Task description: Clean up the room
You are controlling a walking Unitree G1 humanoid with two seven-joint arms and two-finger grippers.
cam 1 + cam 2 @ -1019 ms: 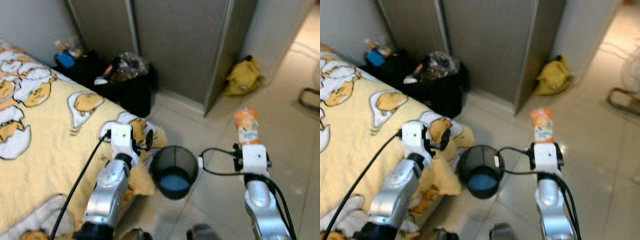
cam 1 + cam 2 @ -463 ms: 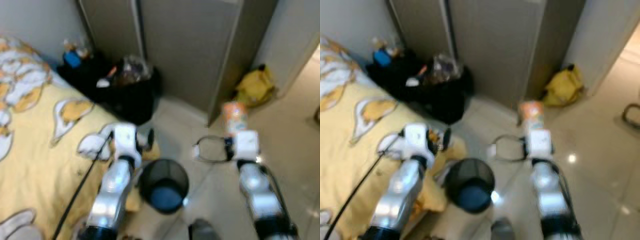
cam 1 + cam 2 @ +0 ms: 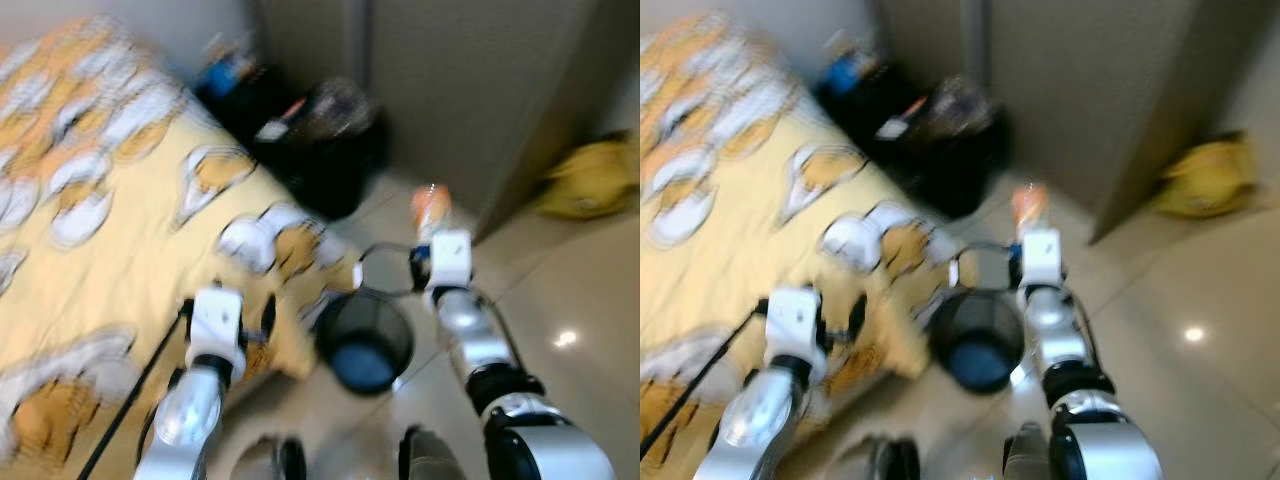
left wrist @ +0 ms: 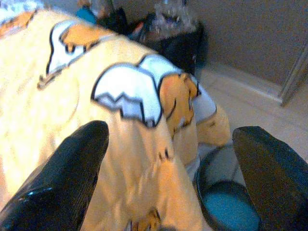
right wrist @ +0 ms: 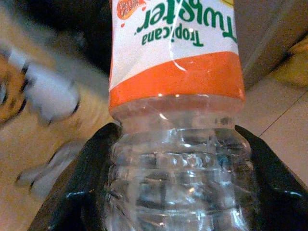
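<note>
— Where is the clear plastic Tropicana Twister bottle with the orange and white label [image 5: 174, 96]?

— Clenched between the two black fingers of the right gripper [image 3: 432, 232], held above the floor just beyond the round black mesh wastebasket [image 3: 364, 339].

— And the basket?

— It stands on the pale tiled floor [image 3: 590, 290], touching the drooping corner of the yellow bedspread printed with egg and duck cartoons [image 3: 120, 230].

— The left gripper [image 4: 173, 178]?

— Released, fingers spread wide, hovering over that bedspread edge. Beyond it sit dark bags full of clutter [image 3: 320, 130], and a yellow bag [image 3: 590, 180] lies by the grey wardrobe [image 3: 480, 70].
</note>
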